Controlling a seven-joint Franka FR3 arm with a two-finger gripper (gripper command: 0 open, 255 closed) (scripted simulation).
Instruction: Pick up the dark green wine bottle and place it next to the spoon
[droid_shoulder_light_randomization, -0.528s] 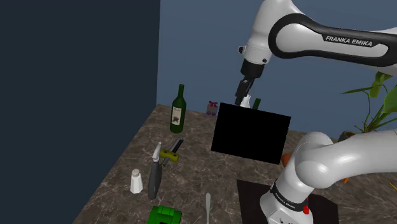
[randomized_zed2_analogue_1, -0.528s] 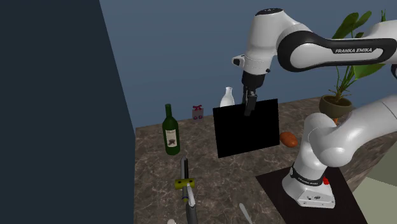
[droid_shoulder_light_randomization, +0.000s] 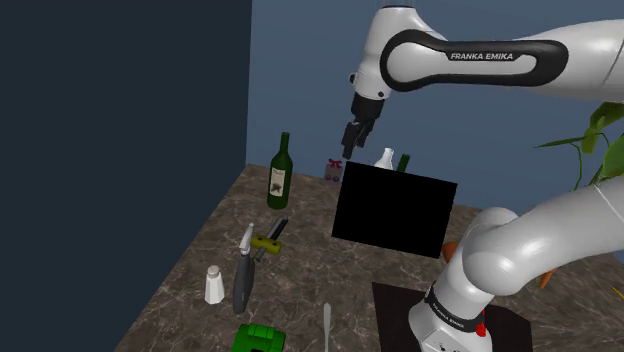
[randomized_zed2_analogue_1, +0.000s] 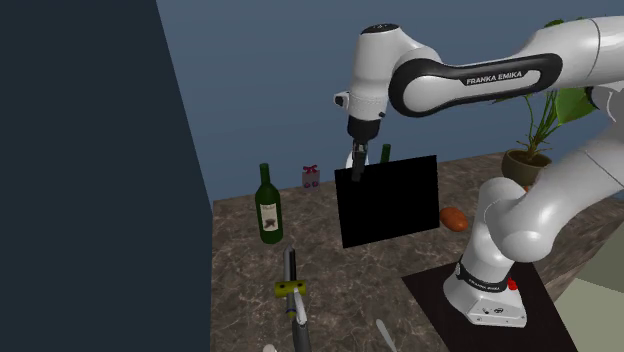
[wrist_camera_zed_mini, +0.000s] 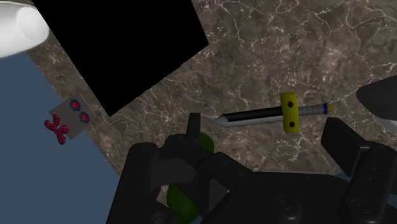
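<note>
1. Arm (droid_shoulder_light_randomization: 480, 60): white with dark joints, reaching up and towards the shoulder view's left.
2. Surface (droid_shoulder_light_randomization: 320, 270): dark brown, marble-veined.
3. Black square (droid_shoulder_light_randomization: 393, 210): flat and featureless, standing mid-surface.
4. Wine bottle (droid_shoulder_light_randomization: 280, 172): dark green with a pale label. It stands upright near the surface's far edge, to the shoulder view's left of the black square and close to the dark wall.
5. Gripper (droid_shoulder_light_randomization: 350, 140): all black, fingers apart and clasping nothing. It hangs in the air above the square's upper left corner, well apart from the wine bottle.
6. White bottle (droid_shoulder_light_randomization: 384, 158): its top shows behind the square.
7. Toy sword (droid_shoulder_light_randomization: 268, 241): has a yellow crossguard and lies flat.
8. White shaker (droid_shoulder_light_randomization: 214, 286): upright, nearer the front.
9. Small box with red bow (droid_shoulder_light_randomization: 333, 170): by the back wall.
</note>
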